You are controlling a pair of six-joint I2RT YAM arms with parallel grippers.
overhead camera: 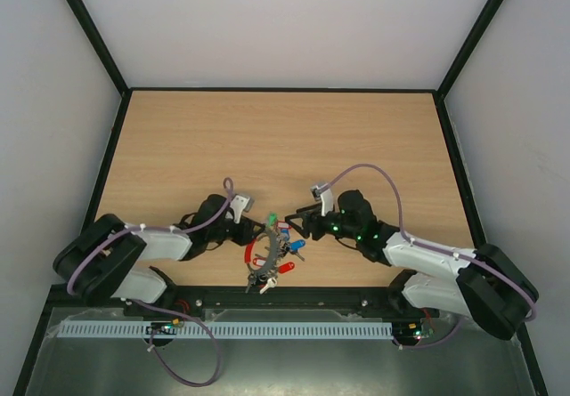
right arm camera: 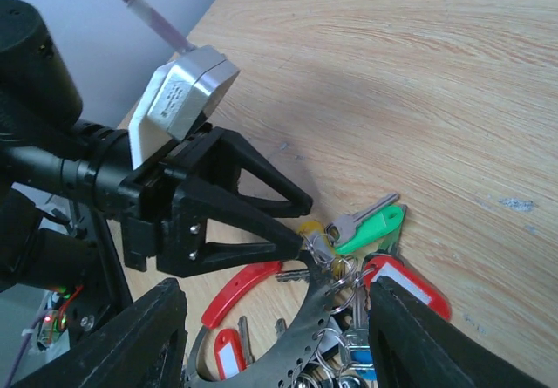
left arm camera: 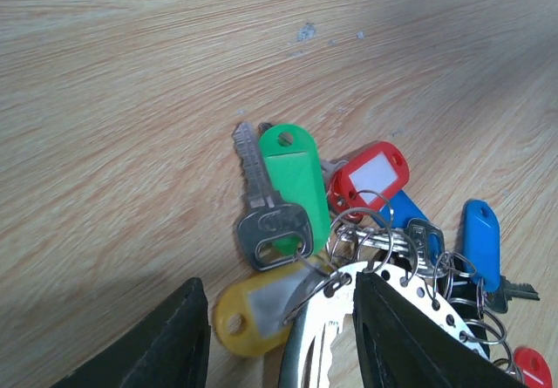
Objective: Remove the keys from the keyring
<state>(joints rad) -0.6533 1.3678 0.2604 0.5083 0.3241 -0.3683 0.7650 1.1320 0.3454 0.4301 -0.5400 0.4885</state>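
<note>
The keyring (overhead camera: 264,255) is a perforated silvery band with a red sleeve (right arm camera: 248,288), lying near the table's front edge between both grippers. The keys (overhead camera: 287,246) hang on small split rings. In the left wrist view they show as a green tag (left arm camera: 296,179), a silver key (left arm camera: 266,218), a red tag (left arm camera: 370,174), blue tags (left arm camera: 479,240) and a yellow tag (left arm camera: 248,309). My left gripper (left arm camera: 283,340) is open, straddling the band's end (left arm camera: 384,288) and the yellow tag; its right finger (left arm camera: 410,336) touches the band. My right gripper (right arm camera: 270,344) is open above the keys (right arm camera: 375,227), facing the left gripper (right arm camera: 227,218).
The black rail (overhead camera: 285,296) at the table's front edge runs just below the keyring. Black-framed walls bound the wooden table (overhead camera: 285,138) at the left, right and back.
</note>
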